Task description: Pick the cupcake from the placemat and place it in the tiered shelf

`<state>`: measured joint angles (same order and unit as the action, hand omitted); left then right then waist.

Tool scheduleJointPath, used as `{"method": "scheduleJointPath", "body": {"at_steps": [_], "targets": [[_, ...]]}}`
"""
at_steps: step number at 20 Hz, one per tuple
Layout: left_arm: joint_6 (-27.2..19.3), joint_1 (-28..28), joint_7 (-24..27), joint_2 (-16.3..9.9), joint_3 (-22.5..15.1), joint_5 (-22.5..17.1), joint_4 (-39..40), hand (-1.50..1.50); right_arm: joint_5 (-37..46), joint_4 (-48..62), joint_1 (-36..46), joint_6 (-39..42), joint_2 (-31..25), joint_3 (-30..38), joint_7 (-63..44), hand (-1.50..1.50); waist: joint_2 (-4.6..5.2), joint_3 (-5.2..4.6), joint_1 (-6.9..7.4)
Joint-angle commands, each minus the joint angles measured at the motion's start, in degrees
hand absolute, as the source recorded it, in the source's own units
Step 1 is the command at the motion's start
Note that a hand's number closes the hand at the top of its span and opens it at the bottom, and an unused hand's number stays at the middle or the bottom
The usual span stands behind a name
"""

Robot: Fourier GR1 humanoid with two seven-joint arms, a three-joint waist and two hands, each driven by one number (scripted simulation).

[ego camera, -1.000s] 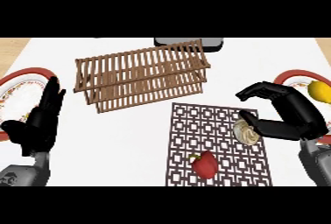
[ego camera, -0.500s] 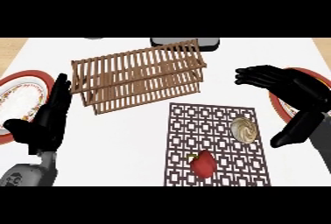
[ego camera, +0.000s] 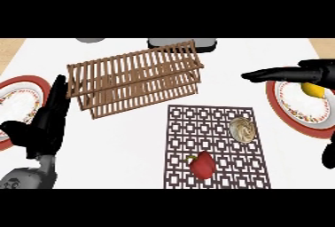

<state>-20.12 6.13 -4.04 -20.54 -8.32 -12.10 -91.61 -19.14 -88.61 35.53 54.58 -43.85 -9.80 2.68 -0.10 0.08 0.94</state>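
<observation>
White counter (ego camera: 131,146), mat (ego camera: 216,146) front-centre. Cupcake (ego camera: 243,129) sat on mat's right edge, ungrasped; shelf (ego camera: 134,80) well behind. R hand (ego camera: 297,74) above/right of it, fingers straight, holding nothing, prob. pre-grasp. L hand (ego camera: 46,124) resting at left, fingers relaxed.

Left robot hand (ego camera: 44,124): open, fingers straight and together, pointing toward the far edge of the worktop, near its left edge; the grey left forearm (ego camera: 26,176) enters at the near left corner. Right robot hand (ego camera: 297,74): open, fingers extended and pointing left, near the right edge of the worktop and empty; its forearm lies mostly out of view.
</observation>
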Motion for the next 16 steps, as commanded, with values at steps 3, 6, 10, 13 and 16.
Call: {"method": "scheduleJointPath", "body": {"at_steps": [3, 6, 10, 13, 16], "targets": [[0.1, 0.4, -1.0, -0.8, 0.6, 0.6, -0.9, 0.00, 19.0, -12.4, 1.5, -2.4, -1.4, -3.2, 0.1, -1.50, 0.05, 0.04, -0.53], [1.1, -0.1, 0.6, 0.5, 1.5, -0.4, 1.7, 0.00, 27.7, -14.4, -1.0, -6.0, 1.4, -7.7, -1.5, -1.50, 0.30, -0.04, -0.57], [1.5, -0.5, -1.4, -0.4, 2.3, 0.7, -1.5, 0.00, 34.6, -18.6, -6.1, -8.6, 4.5, -11.3, -2.8, -1.50, 0.05, -0.07, -0.84], [3.2, -1.4, -0.5, -0.8, 2.7, 0.4, -1.7, 0.00, 44.0, -16.8, -6.8, -11.8, 3.2, -12.6, 1.4, -1.50, 0.17, -0.05, -0.50], [1.1, -1.1, -1.0, 1.7, 1.8, 1.7, 0.0, 0.00, 51.8, -19.4, -8.7, -15.3, 4.0, -17.7, -1.3, -1.50, 0.13, -0.06, -0.90]]}}
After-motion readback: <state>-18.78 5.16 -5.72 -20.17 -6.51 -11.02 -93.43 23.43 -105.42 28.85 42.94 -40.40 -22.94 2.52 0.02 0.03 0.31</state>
